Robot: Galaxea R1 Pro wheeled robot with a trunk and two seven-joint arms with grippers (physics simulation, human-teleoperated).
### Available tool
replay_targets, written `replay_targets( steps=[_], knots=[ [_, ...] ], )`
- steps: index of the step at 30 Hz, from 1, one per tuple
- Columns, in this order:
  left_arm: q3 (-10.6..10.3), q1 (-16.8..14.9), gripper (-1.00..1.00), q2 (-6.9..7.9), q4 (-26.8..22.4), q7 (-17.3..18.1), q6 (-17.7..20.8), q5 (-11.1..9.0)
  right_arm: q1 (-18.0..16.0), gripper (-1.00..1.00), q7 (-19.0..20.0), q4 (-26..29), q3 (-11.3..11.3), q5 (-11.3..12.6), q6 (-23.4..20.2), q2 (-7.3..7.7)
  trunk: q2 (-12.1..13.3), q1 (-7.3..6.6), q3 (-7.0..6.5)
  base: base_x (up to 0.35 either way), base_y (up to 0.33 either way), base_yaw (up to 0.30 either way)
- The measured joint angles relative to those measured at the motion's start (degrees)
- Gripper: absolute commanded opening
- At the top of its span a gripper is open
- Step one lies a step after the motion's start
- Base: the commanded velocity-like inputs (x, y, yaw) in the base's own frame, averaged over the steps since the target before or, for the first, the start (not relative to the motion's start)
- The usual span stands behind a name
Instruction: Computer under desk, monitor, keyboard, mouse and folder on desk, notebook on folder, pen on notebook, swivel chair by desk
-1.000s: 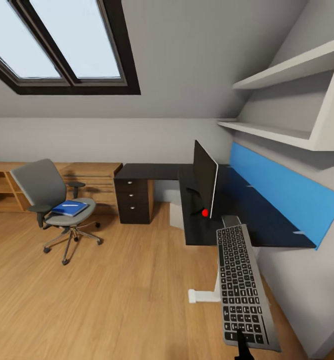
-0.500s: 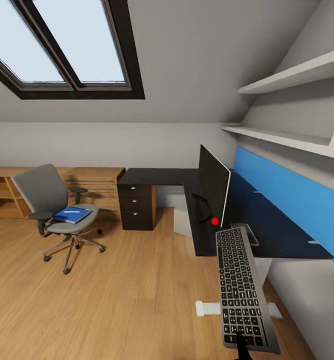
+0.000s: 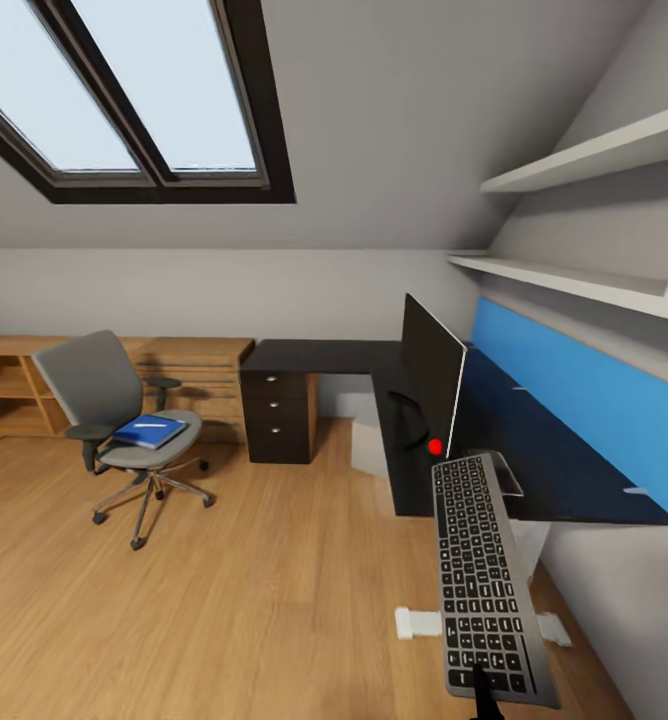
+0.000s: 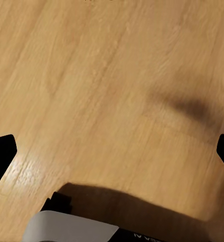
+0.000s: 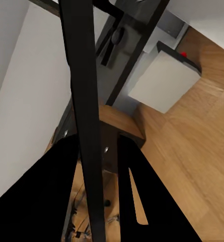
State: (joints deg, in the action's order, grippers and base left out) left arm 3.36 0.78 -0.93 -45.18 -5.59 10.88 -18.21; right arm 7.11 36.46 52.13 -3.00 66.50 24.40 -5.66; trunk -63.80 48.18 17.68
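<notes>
My right gripper (image 3: 486,697) is shut on the near end of the long black keyboard (image 3: 484,575), which hangs in the air in front of the desk (image 3: 319,354). In the right wrist view the keyboard (image 5: 84,101) runs edge-on between the two black fingers (image 5: 51,201). The black monitor (image 3: 430,385) with its red dot stands on the desk's right wing. The light grey computer (image 3: 370,446) sits under the desk. At the left, the swivel chair (image 3: 89,380) carries the blue notebook (image 3: 146,433) with the white pen (image 3: 154,425) on it. My left gripper (image 4: 112,151) hangs open over the floor.
A light wooden dresser (image 3: 199,365) lines the back wall behind the chair. White shelves (image 3: 574,165) and a blue wall panel (image 3: 584,400) sit above the desk's right wing. The dark drawer unit (image 3: 278,415) and a white leg (image 3: 414,622) support the desk. Wooden floor (image 3: 224,600) lies between.
The whole picture has shifted right and down, so the camera has moved. The keyboard stays in my right gripper. Chair, notebook and monitor keep their places.
</notes>
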Motion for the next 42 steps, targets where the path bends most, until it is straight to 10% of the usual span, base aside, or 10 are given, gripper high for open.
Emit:
replay_targets(
  steps=[42],
  knots=[
    [-0.2,0.0,1.0,-0.01,1.8,0.0,-3.8,0.0,0.0,-1.0,0.2,-1.5,0.4,-1.4,-0.2,0.33,0.0,-0.04,-1.25,0.053,0.028,0.187]
  ],
)
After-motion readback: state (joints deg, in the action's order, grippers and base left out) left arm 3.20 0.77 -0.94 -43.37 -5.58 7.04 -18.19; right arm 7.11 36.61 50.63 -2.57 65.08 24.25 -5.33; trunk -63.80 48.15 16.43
